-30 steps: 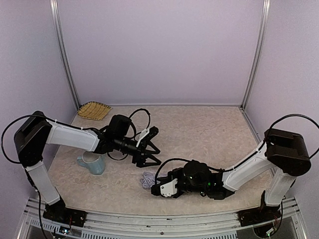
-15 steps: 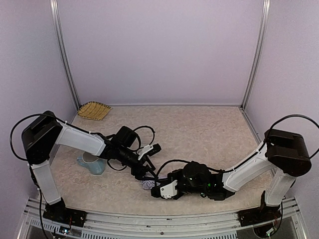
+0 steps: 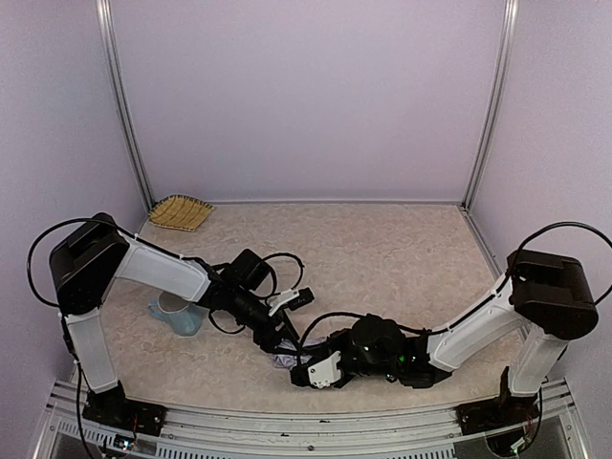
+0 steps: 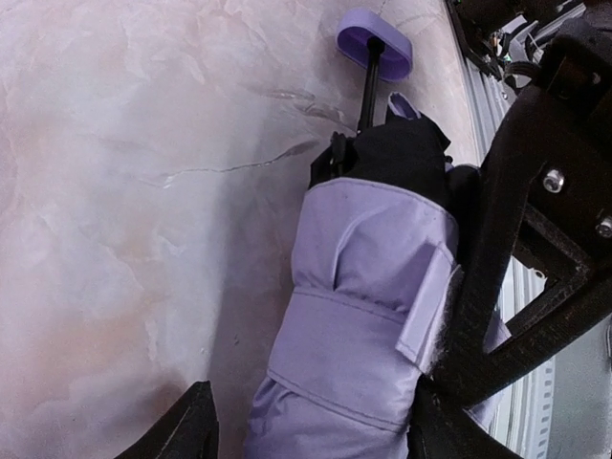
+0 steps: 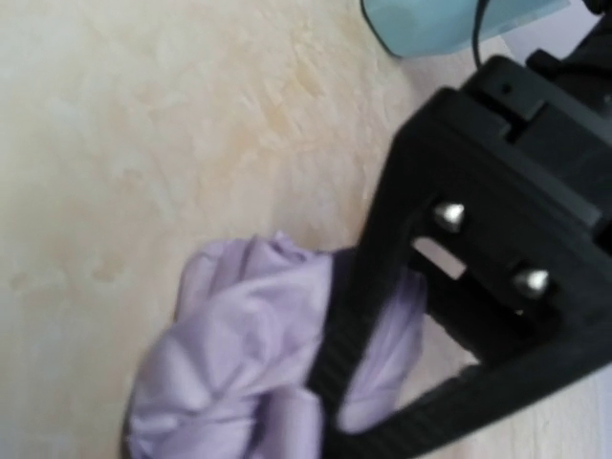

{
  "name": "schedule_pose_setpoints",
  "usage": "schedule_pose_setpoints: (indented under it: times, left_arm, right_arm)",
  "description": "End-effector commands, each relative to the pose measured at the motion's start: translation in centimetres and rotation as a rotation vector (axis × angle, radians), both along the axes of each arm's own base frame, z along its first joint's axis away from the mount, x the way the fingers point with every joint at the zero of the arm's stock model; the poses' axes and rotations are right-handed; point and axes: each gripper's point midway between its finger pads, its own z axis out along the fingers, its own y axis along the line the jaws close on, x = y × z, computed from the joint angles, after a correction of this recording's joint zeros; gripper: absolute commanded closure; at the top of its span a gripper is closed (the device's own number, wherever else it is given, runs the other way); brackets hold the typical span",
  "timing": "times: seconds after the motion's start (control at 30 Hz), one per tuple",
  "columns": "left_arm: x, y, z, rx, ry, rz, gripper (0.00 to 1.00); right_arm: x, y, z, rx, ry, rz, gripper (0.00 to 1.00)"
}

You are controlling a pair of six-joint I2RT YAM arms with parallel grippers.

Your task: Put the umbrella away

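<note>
Left wrist view: two grippers crowd around one soft umbrella.

The umbrella [image 4: 368, 316] lies folded on the table [image 4: 115, 191] in the lower middle of the frame, with its little handle [image 4: 375, 43] up at the top. The left gripper [image 3: 285, 337] is wide open, with one jaw on each side of the cloth and a gap on the left, so it holds nothing. The right gripper [image 3: 301, 371] sits just beside it, low in the middle of the top view. It is slightly open, but I cannot tell if it has the cloth. I think the two could bump because they are so close. The cloth looks soft and crinkly, so a pinch may catch only a fold. Then the umbrella could slide out or puff open.
</note>
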Motion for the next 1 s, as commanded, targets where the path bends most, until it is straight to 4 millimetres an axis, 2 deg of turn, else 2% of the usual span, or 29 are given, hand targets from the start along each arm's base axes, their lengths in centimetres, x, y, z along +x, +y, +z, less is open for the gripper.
schedule_pose_setpoints:
  times: [0.0, 0.23, 0.47, 0.6, 0.73, 0.83, 0.97]
  left_arm:
    - [-3.2, 1.7, -5.2, 0.206, 0.053, -0.036, 0.36]
    - [-1.7, 2.3, -7.4, 0.275, 0.107, 0.035, 0.43]
    - [-1.6, 2.1, -7.5, 0.278, 0.087, 0.021, 0.43]
    - [-1.6, 2.1, -7.5, 0.275, 0.085, 0.019, 0.42]
    - [-1.5, 2.0, -7.3, 0.271, 0.074, 0.017, 0.42]
    - [-1.6, 2.0, -7.0, 0.261, 0.065, 0.010, 0.42]
    - [-1.6, 1.9, -6.6, 0.250, 0.053, 0.010, 0.40]
  right_arm:
    - [0.6, -2.5, -3.5, -0.144, 0.009, -0.064, 0.77]
    - [-1.8, -2.2, -2.6, -0.156, -0.032, -0.047, 0.58]
    - [-4.0, -1.9, -0.7, -0.142, -0.047, -0.053, 0.43]
    - [-4.7, -1.9, 1.8, -0.097, 0.002, -0.073, 0.35]
    - [-5.0, -2.1, 4.9, -0.020, 0.069, -0.090, 0.32]
    - [-4.6, -2.8, 7.0, 0.034, 0.187, -0.107, 0.31]
    - [-3.2, -4.8, 7.9, 0.097, 0.588, -0.103, 0.31]
